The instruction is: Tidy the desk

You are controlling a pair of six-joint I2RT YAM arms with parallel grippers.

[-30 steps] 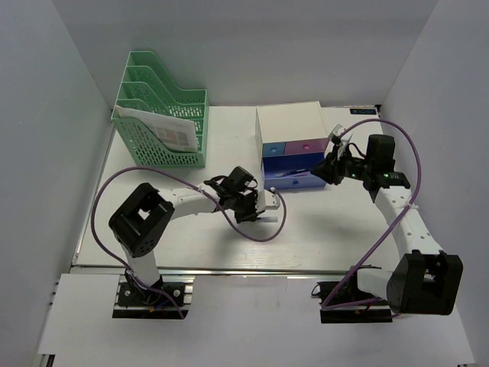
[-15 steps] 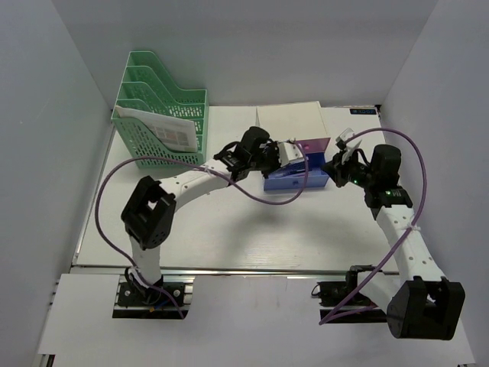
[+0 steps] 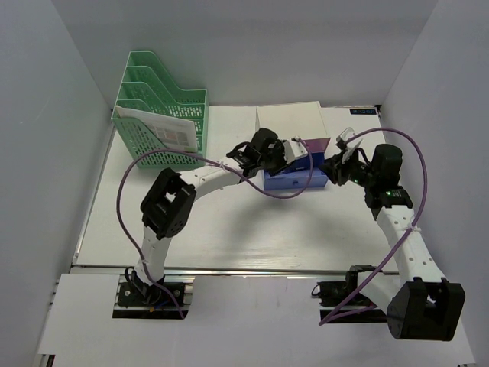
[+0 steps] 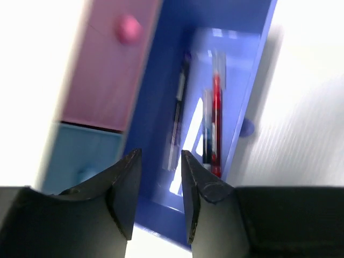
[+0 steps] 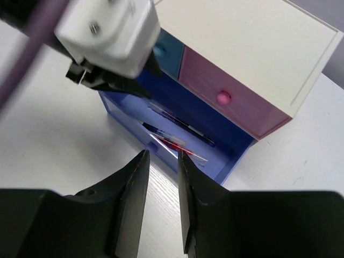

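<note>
Pens (image 4: pixel 215 118) are lying in the open blue drawer (image 4: pixel 252 64), far-centre on the counter (image 3: pixel 229 237) spreading under both arms. Left gripper (image 4: pixel 158 158) is hovering over the drawer and right gripper (image 5: pixel 162 156) is waiting just right of it, both released and empty. Stowing looks done; next is likely pushing the drawer shut squarely.

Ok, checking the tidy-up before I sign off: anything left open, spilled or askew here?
The blue drawer of the drawer box stands pulled out, pens lying inside; the pink drawer above is shut. Nothing looks spilled or damaged.
</note>
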